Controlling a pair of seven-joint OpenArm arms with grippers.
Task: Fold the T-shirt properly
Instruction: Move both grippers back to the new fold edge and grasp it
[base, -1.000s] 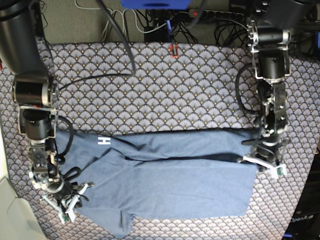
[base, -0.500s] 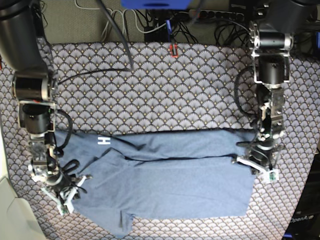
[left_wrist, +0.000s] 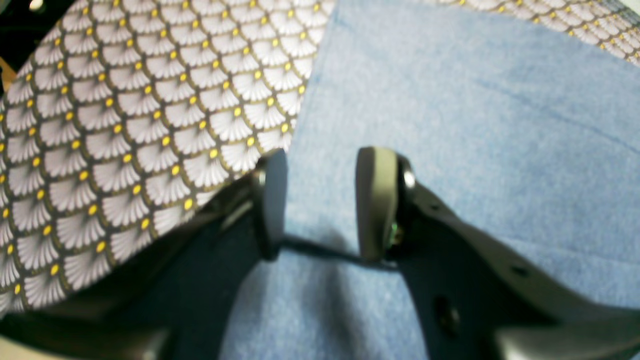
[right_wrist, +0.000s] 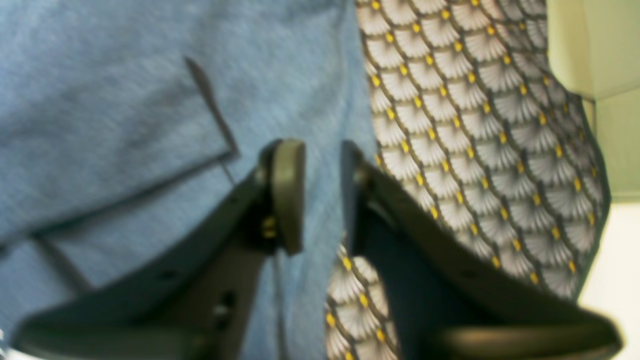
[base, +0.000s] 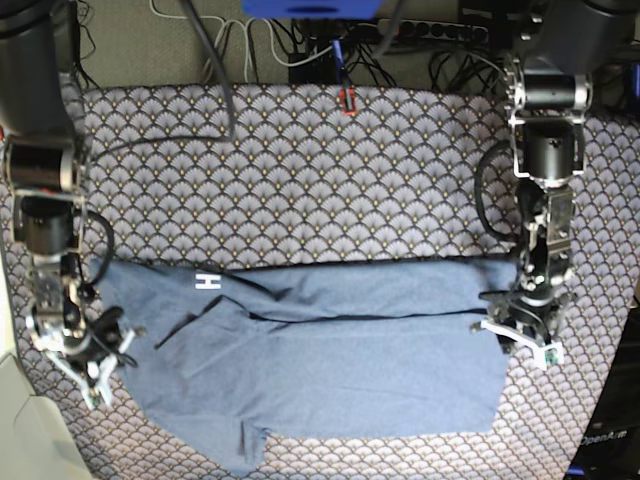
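**Shirt folded lengthwise, both claws parted at its ends**

Heathered slate-blue cotton T-shirt (base: 330, 350) lies across the near half of the scallop-patterned grey tablecloth with yellow dots (base: 330, 170), folded over on itself along its length. One white block letter, an H, shows near the fold's upper edge toward the cloth's left side. A sleeve sticks out toward the near edge.

Left gripper (left_wrist: 320, 205): dark padded jaws stand apart, nothing between them, hovering right over the shirt's hem edge at the tablecloth's right side. Bare blue fabric visible through the gap.

Right gripper (right_wrist: 322, 192): jaws apart as well, empty, poised above the shirt's border where blue cloth meets scallop pattern, at the left side. Wrist views are blurred.
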